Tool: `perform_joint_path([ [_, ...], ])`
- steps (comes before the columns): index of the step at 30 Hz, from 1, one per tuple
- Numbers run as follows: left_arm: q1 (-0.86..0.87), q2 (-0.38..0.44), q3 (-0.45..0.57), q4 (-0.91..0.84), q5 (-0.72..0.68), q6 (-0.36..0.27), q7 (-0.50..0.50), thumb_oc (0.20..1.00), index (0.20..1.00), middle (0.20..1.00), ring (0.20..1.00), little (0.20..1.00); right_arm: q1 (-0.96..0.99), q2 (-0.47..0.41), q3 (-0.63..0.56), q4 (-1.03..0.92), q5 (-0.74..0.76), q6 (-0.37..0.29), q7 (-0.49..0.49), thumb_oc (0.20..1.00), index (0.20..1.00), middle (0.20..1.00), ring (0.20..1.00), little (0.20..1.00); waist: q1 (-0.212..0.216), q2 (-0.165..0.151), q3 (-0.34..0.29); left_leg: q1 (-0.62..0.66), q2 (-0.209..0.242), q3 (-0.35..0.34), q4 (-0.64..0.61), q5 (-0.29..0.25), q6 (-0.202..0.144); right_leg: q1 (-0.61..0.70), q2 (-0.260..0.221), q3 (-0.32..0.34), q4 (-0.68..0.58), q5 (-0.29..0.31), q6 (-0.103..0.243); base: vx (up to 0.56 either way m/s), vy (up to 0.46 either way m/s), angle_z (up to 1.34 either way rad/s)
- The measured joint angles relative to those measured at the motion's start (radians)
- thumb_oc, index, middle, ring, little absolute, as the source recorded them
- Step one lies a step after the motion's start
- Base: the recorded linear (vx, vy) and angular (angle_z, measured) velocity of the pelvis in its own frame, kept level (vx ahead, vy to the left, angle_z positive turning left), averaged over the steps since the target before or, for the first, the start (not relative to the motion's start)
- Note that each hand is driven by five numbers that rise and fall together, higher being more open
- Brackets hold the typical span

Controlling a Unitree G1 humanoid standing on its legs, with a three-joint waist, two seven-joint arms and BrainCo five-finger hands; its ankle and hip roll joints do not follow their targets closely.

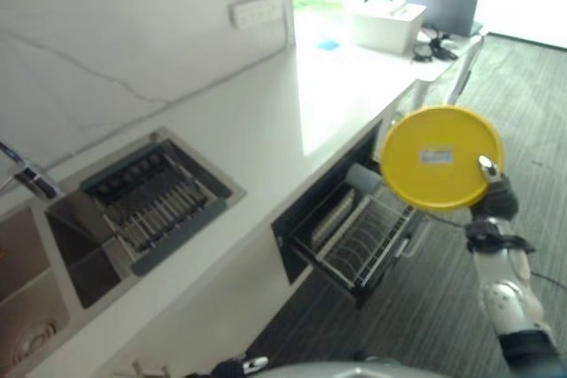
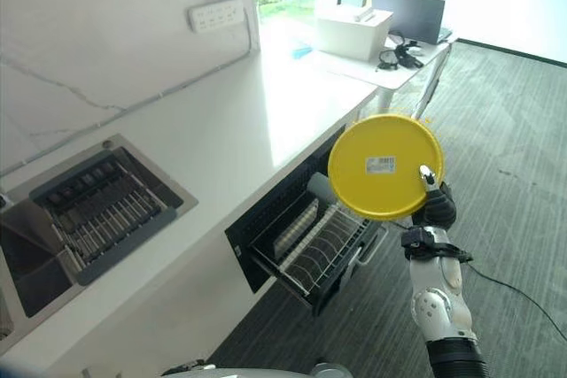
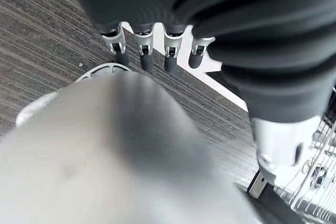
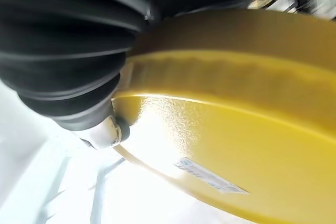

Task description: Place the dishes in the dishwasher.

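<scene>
Yellow plate is held upright in the air by the right hand, label side facing the camera, above the pulled-out dishwasher rack under the white counter. Right eye view: same grasp, thumb over the plate's right rim; sink rack sits far left. Left wrist view: left hand hangs with straight, relaxed fingers over the floor. Right wrist view: plate pinched close against the hand's dark cover.

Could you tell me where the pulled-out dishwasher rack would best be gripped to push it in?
Probably by the front bar of the dishwasher rack, approached from the floor side: that edge juts out past the counter, while the right hand holds the yellow plate above it.
</scene>
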Motion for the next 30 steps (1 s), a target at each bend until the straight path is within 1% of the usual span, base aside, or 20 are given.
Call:
perform_joint_path([
  [1,-0.009,-0.002,0.0,-0.004,-0.002,0.0,0.0,1.0,1.0,1.0,1.0,1.0,-0.006,0.001,0.003,0.002,-0.002,0.011,-0.001,0.2,0.2,0.2,0.2,0.2,0.008,0.007,0.02,-0.002,-0.004,-0.005,0.002,0.0,0.002,0.0,-0.003,-0.005,0.0,0.001,0.0,-0.06,0.061,0.08],
  [2,-0.01,-0.002,0.0,-0.004,-0.002,0.0,0.0,1.0,1.0,1.0,1.0,1.0,-0.006,0.001,0.003,0.002,-0.002,0.011,-0.001,0.2,0.2,0.2,0.2,0.2,0.008,0.007,0.021,-0.002,-0.004,-0.005,0.002,0.0,0.002,-0.001,-0.003,-0.005,0.0,0.001,0.0,-0.07,0.051,0.17],
  [3,-0.019,-0.004,-0.001,-0.02,-0.004,0.003,0.002,1.0,1.0,1.0,1.0,1.0,-0.023,0.001,0.013,0.004,-0.008,0.01,-0.015,0.2,0.2,0.2,0.2,0.2,0.008,0.013,0.043,-0.018,-0.008,-0.016,0.004,0.003,0.006,-0.011,-0.009,-0.019,0.004,0.008,-0.008,-0.12,0.054,0.17],
  [4,-0.028,-0.004,-0.001,-0.026,-0.004,0.003,0.003,1.0,1.0,1.0,1.0,1.0,-0.041,0.001,0.016,0.005,-0.011,0.011,-0.022,0.2,0.2,0.2,0.2,0.2,0.008,0.017,0.057,-0.033,-0.01,-0.02,0.004,0.005,0.009,-0.024,-0.012,-0.02,0.006,0.009,-0.008,-0.15,0.051,0.2],
  [6,-0.057,-0.003,-0.001,-0.041,-0.016,0.003,0.008,1.0,1.0,1.0,1.0,1.0,-0.099,-0.001,0.017,0.009,-0.02,0.011,-0.036,0.2,0.2,0.2,0.2,0.2,0.013,0.027,0.11,-0.054,-0.017,-0.025,0.004,0.016,0.019,-0.044,-0.019,-0.023,0.017,0.019,-0.007,-0.18,0.068,0.1],
  [7,-0.103,0.0,0.0,-0.041,-0.046,0.003,0.01,1.0,1.0,1.0,1.0,1.0,-0.178,-0.005,0.014,0.013,-0.02,0.011,-0.044,0.2,0.2,0.2,0.2,0.2,0.014,0.03,0.174,-0.089,-0.023,-0.032,0.004,0.027,0.029,-0.086,-0.025,-0.025,0.038,0.022,-0.006,-0.14,0.076,0.12],
  [8,-0.125,0.002,0.001,-0.045,-0.051,0.003,0.011,1.0,1.0,1.0,1.0,1.0,-0.218,-0.005,0.011,0.021,-0.022,0.012,-0.048,0.2,0.2,0.2,0.2,0.2,0.024,0.03,0.215,-0.097,-0.028,-0.036,0.004,0.031,0.034,-0.094,-0.033,-0.027,0.044,0.023,-0.006,-0.14,0.082,0.17],
  [10,-0.155,0.002,0.0,-0.063,-0.087,0.002,0.014,1.0,1.0,1.0,1.0,1.0,-0.301,-0.015,-0.005,0.076,-0.049,0.012,-0.065,0.2,0.2,0.2,0.2,0.2,0.031,0.041,0.278,-0.123,-0.038,-0.046,0.004,0.036,0.042,-0.118,-0.041,-0.035,0.058,0.023,-0.005,-0.09,0.073,0.19],
  [13,-0.18,0.003,0.0,-0.081,-0.103,0.002,0.013,1.0,1.0,1.0,1.0,1.0,-0.307,-0.045,-0.016,0.094,-0.083,0.036,-0.077,0.2,0.2,0.2,0.2,0.2,0.03,0.06,0.348,-0.158,-0.045,-0.064,0.018,0.039,0.048,-0.146,-0.056,-0.05,0.077,0.018,-0.001,-0.06,0.067,0.19],
  [14,-0.187,0.003,0.0,-0.095,-0.136,0.001,0.011,1.0,1.0,1.0,1.0,1.0,-0.307,-0.045,-0.003,0.096,-0.095,0.037,-0.075,0.2,0.2,0.2,0.2,0.2,0.03,0.072,0.389,-0.163,-0.047,-0.066,0.029,0.036,0.052,-0.149,-0.058,-0.051,0.085,0.016,0.001,-0.05,0.038,0.06],
  [16,-0.197,0.0,0.0,-0.097,-0.164,0.001,0.009,1.0,1.0,1.0,1.0,1.0,-0.307,-0.043,-0.001,0.111,-0.098,0.038,-0.075,0.2,0.2,0.2,0.2,0.2,0.03,0.083,0.406,-0.181,-0.049,-0.068,0.033,0.036,0.052,-0.168,-0.061,-0.052,0.094,0.015,0.001,-0.02,0.011,0.04],
  [18,-0.202,-0.003,0.0,-0.087,-0.177,0.0,0.01,1.0,1.0,1.0,1.0,1.0,-0.306,-0.041,0.001,0.139,-0.099,0.057,-0.075,0.2,0.2,0.2,0.2,0.2,0.033,0.082,0.414,-0.181,-0.049,-0.07,0.033,0.036,0.053,-0.168,-0.061,-0.053,0.096,0.013,0.0,0.0,0.0,0.0],
  [21,-0.202,-0.002,0.0,-0.081,-0.2,-0.001,0.009,1.0,1.0,1.0,1.0,1.0,-0.307,-0.041,0.0,0.147,-0.101,0.057,-0.075,0.2,0.2,0.2,0.2,0.2,0.033,0.08,0.415,-0.181,-0.049,-0.073,0.034,0.036,0.053,-0.18,-0.065,-0.053,0.129,-0.006,0.0,0.01,0.0,0.03],
  [26,-0.202,-0.003,-0.001,-0.082,-0.199,0.0,0.009,1.0,1.0,1.0,1.0,1.0,-0.307,-0.041,0.0,0.168,-0.151,0.056,-0.075,0.2,0.2,0.2,0.2,0.2,0.032,0.079,0.416,-0.174,-0.048,-0.086,0.048,0.034,0.055,-0.191,-0.075,-0.056,0.192,-0.038,-0.001,0.02,0.002,0.05],
  [29,-0.202,-0.003,0.0,-0.081,-0.199,0.0,0.009,1.0,1.0,1.0,1.0,1.0,-0.308,-0.043,0.001,0.206,-0.25,0.057,-0.098,0.2,0.2,0.2,0.2,0.2,0.034,0.078,0.416,-0.188,-0.047,-0.09,0.066,0.03,0.056,-0.221,-0.084,-0.054,0.25,-0.063,-0.005,0.01,-0.02,0.02],
  [30,-0.202,-0.001,0.001,-0.082,-0.199,0.0,0.009,1.0,1.0,1.0,1.0,1.0,-0.315,-0.053,0.002,0.225,-0.324,0.062,-0.114,0.2,0.2,0.2,0.2,0.2,0.035,0.078,0.417,-0.195,-0.045,-0.091,0.073,0.03,0.056,-0.226,-0.084,-0.054,0.251,-0.063,-0.005,-0.01,-0.034,0.02],
])
